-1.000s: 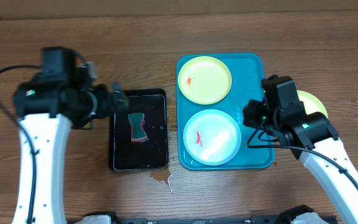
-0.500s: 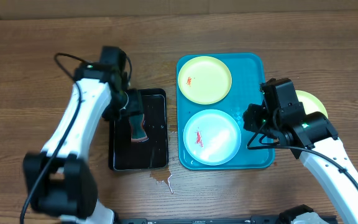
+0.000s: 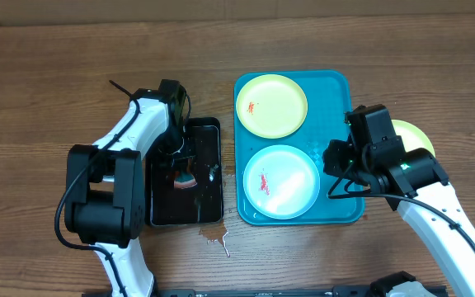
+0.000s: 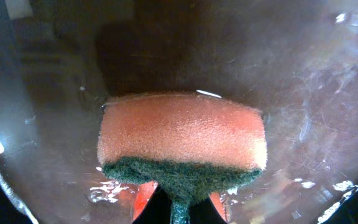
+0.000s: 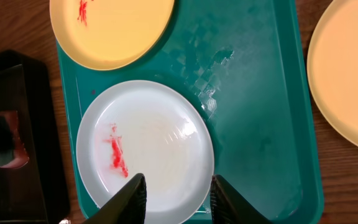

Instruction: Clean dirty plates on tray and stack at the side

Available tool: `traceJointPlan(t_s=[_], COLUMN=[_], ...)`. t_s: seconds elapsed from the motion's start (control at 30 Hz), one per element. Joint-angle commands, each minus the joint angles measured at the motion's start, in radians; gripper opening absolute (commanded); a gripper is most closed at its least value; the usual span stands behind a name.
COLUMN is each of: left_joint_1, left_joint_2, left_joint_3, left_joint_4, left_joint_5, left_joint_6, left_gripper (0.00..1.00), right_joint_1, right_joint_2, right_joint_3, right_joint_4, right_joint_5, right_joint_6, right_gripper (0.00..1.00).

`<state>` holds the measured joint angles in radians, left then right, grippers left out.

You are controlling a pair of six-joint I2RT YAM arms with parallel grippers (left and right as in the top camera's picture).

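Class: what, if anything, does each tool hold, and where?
The left tool is shut on the orange foam sponge, pinching its dark green scouring edge. The right tool holds nothing, open above the light blue round plastic plate.

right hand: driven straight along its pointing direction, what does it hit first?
Probably the round light blue plastic plate with a red smear, lying in the turquoise rectangular plastic tray. The right hand, fingers apart, points at that plate's near rim. How far above it the hand hangs is unclear.
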<state>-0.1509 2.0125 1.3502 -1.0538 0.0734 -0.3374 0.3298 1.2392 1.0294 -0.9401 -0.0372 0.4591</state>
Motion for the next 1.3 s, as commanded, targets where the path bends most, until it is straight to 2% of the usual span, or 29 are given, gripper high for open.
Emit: traceJointPlan(t_s=[0.0, 0.13, 0.3, 0.53, 0.67, 1.03, 1.27], left_joint_1=[-0.007, -0.007, -0.007, -0.007, -0.008, -0.008, -0.008], left_joint_2=[0.021, -0.015, -0.143, -0.281, -0.278, -0.185, -0.144], left_joint_3=[0.004, 0.018, 0.048, 0.061, 0.045, -0.153, -0.158], left_joint_4=[-0.006, -0.039, -0.066, -0.099, -0.09, 0.101, 0.134], left_joint_5=[-0.005, -0.006, -0.011, -0.056, -0.055, -0.025, -0.024], left_joint_6=[0.002, 0.006, 0.031, 0.036, 0.035, 0.034, 0.035], left_gripper=[0.04, 0.04, 0.04, 0.04, 0.04, 0.04, 0.04], right_joint_1=[0.005, 0.005, 0.003, -0.018, -0.018, -0.018, -0.018], right_joint_2=[-0.004, -0.004, -0.003, 0.001, 0.001, 0.006, 0.02], right_joint_3=[0.011, 0.011, 0.011, 0.011, 0.011, 0.004, 0.004], right_joint_4=[0.001, -0.002, -0.022, -0.039, -0.047, -0.089, -0.095], right_joint_5=[0.0, 0.029, 0.097, 0.096, 0.096, 0.096, 0.08], right_joint_6=[-0.008, -0.006, 0.016, 0.068, 0.068, 0.068, 0.069], right_gripper=[0.36, 0.35, 0.35, 0.35, 0.36, 0.36, 0.36])
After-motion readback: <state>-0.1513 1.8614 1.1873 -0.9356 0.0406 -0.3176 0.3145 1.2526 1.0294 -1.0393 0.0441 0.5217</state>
